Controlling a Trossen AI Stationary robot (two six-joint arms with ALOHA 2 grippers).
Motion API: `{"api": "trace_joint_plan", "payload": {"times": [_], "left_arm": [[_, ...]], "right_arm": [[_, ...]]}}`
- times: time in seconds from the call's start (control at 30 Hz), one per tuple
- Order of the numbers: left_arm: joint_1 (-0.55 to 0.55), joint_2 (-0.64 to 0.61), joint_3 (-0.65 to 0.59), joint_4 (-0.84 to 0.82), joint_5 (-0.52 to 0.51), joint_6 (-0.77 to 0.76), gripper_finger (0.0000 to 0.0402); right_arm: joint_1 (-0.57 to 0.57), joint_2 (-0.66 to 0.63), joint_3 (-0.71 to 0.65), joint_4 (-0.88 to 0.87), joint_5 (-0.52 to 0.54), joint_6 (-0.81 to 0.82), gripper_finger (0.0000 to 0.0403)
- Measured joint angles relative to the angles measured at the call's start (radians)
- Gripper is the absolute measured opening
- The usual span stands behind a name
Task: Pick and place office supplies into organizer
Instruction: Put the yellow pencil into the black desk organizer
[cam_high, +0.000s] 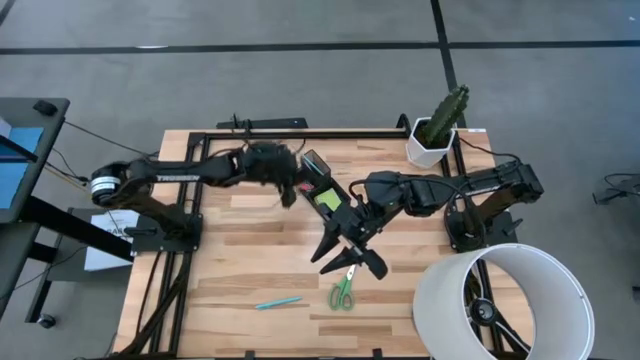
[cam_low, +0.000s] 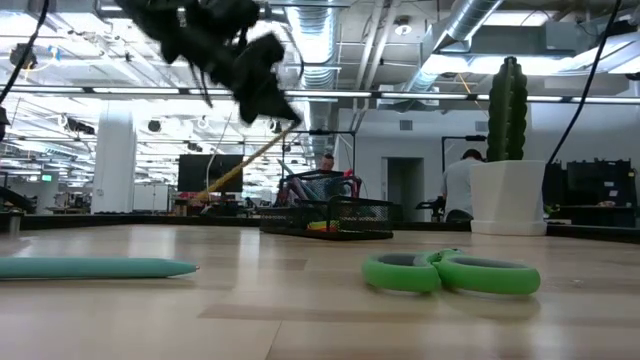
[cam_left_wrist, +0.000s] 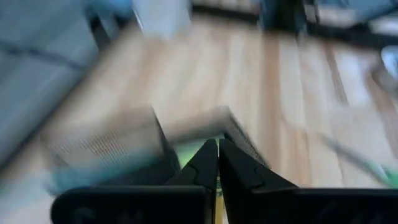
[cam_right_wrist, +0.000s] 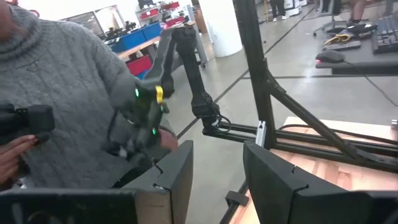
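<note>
Far below the right gripper (cam_high: 350, 258), whose fingers are partly open, the green-handled scissors (cam_high: 344, 290) lie on the wooden table (cam_high: 230, 250), long axis running away from the black mesh organizer (cam_high: 322, 186), above which the left gripper (cam_high: 291, 192), pinched shut, hangs.

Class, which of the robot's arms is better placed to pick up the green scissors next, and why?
Probably the right: its part-open hand hovers high above the green scissors, while the left hand is shut near the organizer.
</note>
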Motion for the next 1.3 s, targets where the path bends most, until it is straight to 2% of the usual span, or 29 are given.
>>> {"api": "trace_joint_plan", "payload": {"times": [0.2, 0.33, 0.43, 0.53, 0.67, 0.77, 0.87, 1.07, 1.23, 1.3], "left_arm": [[0.028, 0.023, 0.22, 0.029, -0.095, 0.178, 0.0002], [0.061, 0.058, 0.294, 0.053, -0.111, 0.209, 0.0002], [0.079, 0.069, 0.312, -0.015, -0.104, 0.203, 0.0002], [0.088, 0.072, 0.31, -0.175, -0.021, 0.192, 0.0001], [0.073, 0.071, 0.31, -0.343, 0.14, 0.134, 0.0], [0.037, 0.071, 0.31, -0.4, 0.184, 0.168, 0.0005], [-0.007, 0.071, 0.31, -0.419, 0.195, 0.226, 0.0029], [-0.121, 0.102, 0.306, -0.462, 0.223, 0.258, 0.0111], [-0.211, 0.21, 0.303, -0.553, 0.181, 0.23, 0.0158], [-0.232, 0.265, 0.303, -0.566, 0.225, 0.228, 0.0163]], "right_arm": [[0.008, 0.0, 0.0, 0.0, -0.008, 0.0, 0.0137], [0.021, 0.0, 0.0, -0.002, -0.007, 0.0, 0.0136], [0.034, -0.001, 0.0, -0.005, -0.007, 0.0, 0.0138], [0.045, -0.004, 0.0, -0.018, -0.007, 0.0, 0.0139], [0.041, -0.004, 0.0, -0.026, -0.007, 0.0, 0.0137], [0.024, -0.004, 0.0, -0.023, -0.007, 0.0, 0.0138], [0.009, -0.004, 0.0, -0.021, -0.023, 0.0, 0.014], [0.005, -0.004, 0.0, -0.014, -0.032, 0.034, 0.0141], [0.007, -0.003, 0.0, -0.014, -0.047, 0.051, 0.0143], [0.012, -0.003, 0.0, -0.015, -0.054, 0.051, 0.0143]]}}
